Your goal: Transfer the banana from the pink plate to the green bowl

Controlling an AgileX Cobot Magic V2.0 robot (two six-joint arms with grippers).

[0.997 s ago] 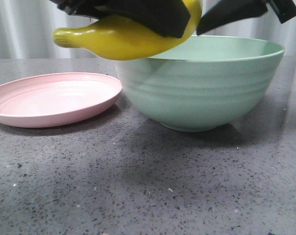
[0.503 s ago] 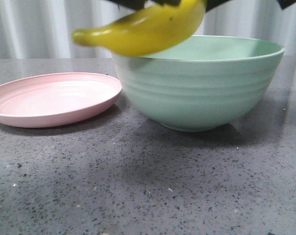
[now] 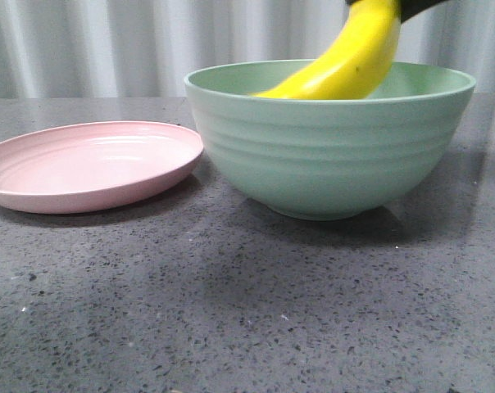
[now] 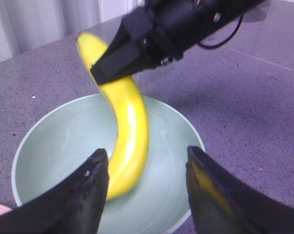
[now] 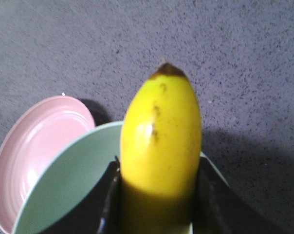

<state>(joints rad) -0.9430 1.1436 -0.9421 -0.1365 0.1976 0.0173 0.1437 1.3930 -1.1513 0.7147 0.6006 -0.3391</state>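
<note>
The yellow banana point(image 3: 354, 61) hangs steeply tilted, its lower end down inside the green bowl point(image 3: 329, 155). My right gripper point(image 5: 159, 178) is shut on the banana's upper part; its dark tip point(image 5: 167, 69) sticks out past the fingers. In the front view only a black bit of that gripper point(image 3: 415, 6) shows at the top edge. My left gripper point(image 4: 147, 155) is open and empty above the bowl point(image 4: 59, 146), with the banana point(image 4: 130, 131) and the right gripper point(image 4: 137, 48) in front of it. The pink plate point(image 3: 92, 164) is bare, to the left of the bowl.
Dark speckled stone tabletop point(image 3: 247, 311) runs from the dishes to the front edge. A pale pleated curtain point(image 3: 108, 49) hangs behind the table. The plate's rim almost touches the bowl's left side.
The banana has moved right from over the bowl's left rim and tipped from nearly level to steep, one end now down in the bowl. The black fingers have mostly left the front view's top.
</note>
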